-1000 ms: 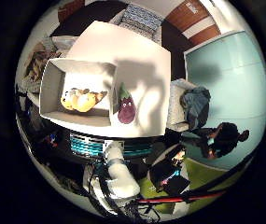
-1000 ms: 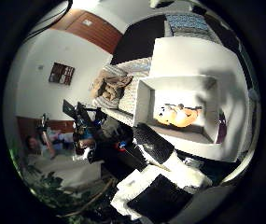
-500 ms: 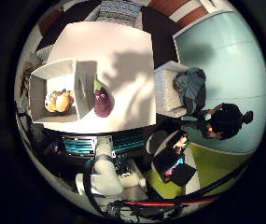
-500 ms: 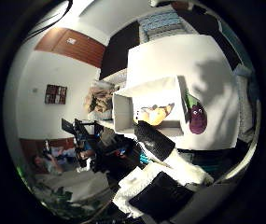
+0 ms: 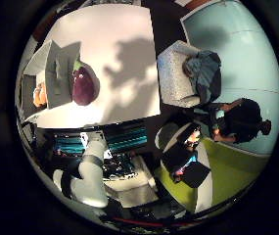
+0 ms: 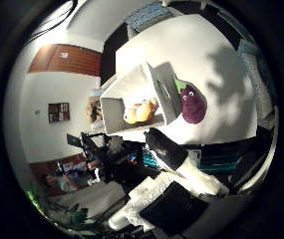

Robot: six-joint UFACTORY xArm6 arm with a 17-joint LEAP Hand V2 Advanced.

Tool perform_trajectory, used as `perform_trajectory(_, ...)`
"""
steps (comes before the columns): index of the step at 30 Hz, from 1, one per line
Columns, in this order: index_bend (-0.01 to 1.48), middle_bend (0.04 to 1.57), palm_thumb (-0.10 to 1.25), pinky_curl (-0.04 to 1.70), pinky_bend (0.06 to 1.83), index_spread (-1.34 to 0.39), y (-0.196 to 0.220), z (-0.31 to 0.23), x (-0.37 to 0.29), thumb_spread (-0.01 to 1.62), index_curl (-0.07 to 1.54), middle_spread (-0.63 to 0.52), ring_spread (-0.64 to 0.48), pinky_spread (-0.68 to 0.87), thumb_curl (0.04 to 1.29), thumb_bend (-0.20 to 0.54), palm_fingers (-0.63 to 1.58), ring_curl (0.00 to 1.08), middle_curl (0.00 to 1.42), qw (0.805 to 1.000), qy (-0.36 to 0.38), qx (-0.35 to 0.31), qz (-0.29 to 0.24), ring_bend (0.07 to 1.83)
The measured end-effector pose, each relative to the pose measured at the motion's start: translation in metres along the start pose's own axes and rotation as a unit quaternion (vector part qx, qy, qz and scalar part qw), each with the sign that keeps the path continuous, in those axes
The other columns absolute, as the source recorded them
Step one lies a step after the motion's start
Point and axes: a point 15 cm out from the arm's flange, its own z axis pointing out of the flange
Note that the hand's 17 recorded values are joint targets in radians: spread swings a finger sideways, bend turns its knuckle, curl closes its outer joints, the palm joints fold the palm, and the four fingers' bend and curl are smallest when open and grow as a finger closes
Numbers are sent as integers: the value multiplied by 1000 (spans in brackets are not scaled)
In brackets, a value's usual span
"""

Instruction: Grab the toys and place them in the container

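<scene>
The view has swung toward the eggplant [image 6: 193, 104], lying beside the box [image 6: 131, 102] that holds an orange toy [image 6: 140, 111]; the hand [image 6: 174, 154] looks relaxed and empty, so the eggplant is next.

Little finger side palm view: the white tabletop [image 5: 119, 63] is looked upon from well above, with the room beyond taken in; parts of the hand [image 5: 92, 171] show at the edge.

Thumb side palm view: the same tabletop is faced from the same height, the wall and room to one side included.

Shared by both views: the tabletop, the white container [image 6: 131, 99], the purple eggplant toy [image 6: 192, 104] just beside it, and the orange toy [image 6: 140, 111] inside.
</scene>
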Motion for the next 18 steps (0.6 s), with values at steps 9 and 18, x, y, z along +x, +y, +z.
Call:
perform_trajectory(9,147,224,549,285,543,-359,28,55,20,1151,251,32,196,471,328,-20,139,201,335,1000,8,-16,-7,457)
perform_trajectory(18,153,232,561,281,546,-353,35,115,31,1131,249,35,195,463,335,-20,130,211,338,1000,13,-13,2,442)
